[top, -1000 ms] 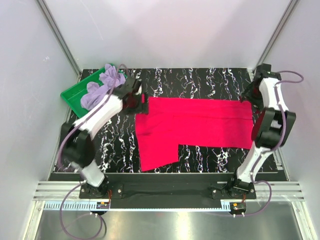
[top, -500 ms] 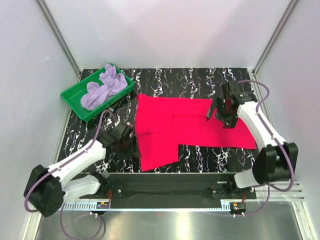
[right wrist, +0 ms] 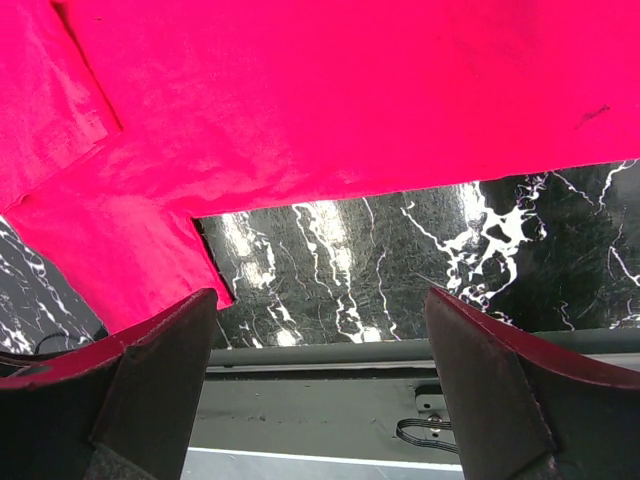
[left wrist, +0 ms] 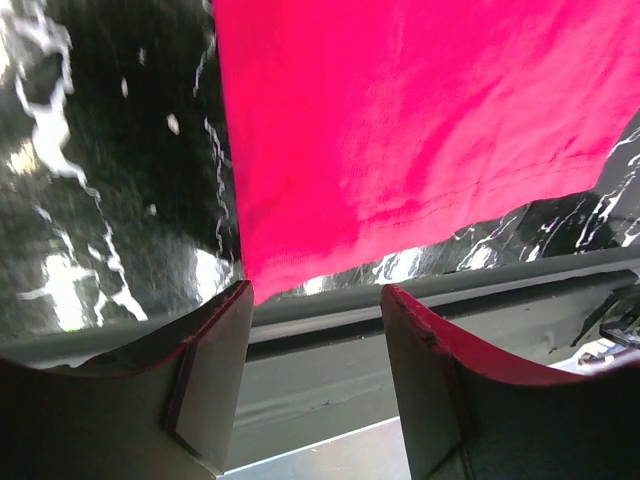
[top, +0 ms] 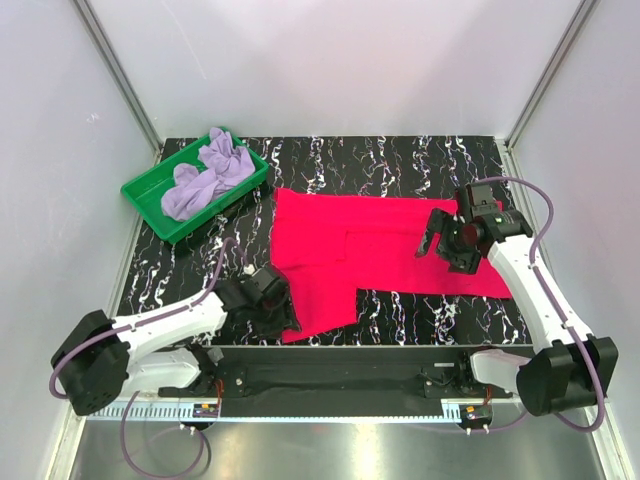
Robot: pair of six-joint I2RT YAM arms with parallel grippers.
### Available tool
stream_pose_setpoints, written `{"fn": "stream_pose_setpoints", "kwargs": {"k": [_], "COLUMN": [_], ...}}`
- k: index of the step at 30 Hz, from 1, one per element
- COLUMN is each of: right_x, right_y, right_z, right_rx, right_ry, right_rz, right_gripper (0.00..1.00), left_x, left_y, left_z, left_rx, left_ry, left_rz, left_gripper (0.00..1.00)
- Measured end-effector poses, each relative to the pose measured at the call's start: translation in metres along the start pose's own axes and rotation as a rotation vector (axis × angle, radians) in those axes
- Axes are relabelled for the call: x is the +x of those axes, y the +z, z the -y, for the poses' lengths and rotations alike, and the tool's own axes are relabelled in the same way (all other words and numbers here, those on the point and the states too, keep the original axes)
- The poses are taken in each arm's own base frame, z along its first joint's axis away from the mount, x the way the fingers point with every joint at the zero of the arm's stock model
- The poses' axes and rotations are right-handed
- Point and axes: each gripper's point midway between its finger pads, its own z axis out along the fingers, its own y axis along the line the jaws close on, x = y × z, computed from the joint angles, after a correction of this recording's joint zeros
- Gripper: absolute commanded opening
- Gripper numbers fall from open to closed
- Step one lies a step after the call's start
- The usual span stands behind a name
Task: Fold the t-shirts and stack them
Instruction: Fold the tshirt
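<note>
A crimson t-shirt [top: 390,255] lies spread flat on the black marbled table [top: 400,160], with one flap reaching toward the near edge. A lavender t-shirt [top: 205,175] sits crumpled in a green tray [top: 150,195] at the back left. My left gripper [top: 275,308] hangs low at the crimson shirt's near-left corner. In the left wrist view its jaws [left wrist: 315,370] are open and hold nothing, and the shirt's hem [left wrist: 400,210] lies just ahead of them. My right gripper [top: 442,243] hovers over the right half of the shirt [right wrist: 300,100]. Its jaws [right wrist: 320,390] are wide open.
The table's near edge and a grey metal rail [right wrist: 330,350] run just below both grippers. White walls enclose the table on three sides. Purple cables loop from both arms.
The left arm swung from the back, by the tray, down to the shirt's near-left corner. The right arm came from the shirt's back right corner to over its right half.
</note>
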Motion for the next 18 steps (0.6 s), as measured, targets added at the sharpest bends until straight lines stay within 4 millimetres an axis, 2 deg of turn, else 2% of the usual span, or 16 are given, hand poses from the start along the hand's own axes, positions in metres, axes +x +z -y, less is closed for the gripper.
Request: {"fn": "stream_pose_setpoints", "kwargs": {"k": [8,18], "right_x": [0.006,0.008], "right_y": [-0.001,0.001], "right_z": [0.005,0.006], "right_rx": [0.001,0.004], "right_ry": [-0.021,-0.035], "right_rz": [-0.004,-0.010], "right_gripper": [0.92,0.93], "left_x": [0.005,0.006], "left_y": [-0.004,0.009], "left_z": [-0.003,-0.014], "left_rx": [-0.074,-0.160], "left_ry": [-0.031,-0.065], "left_rz": [0.041,0.044], "left_gripper": [0.60,0.53]}}
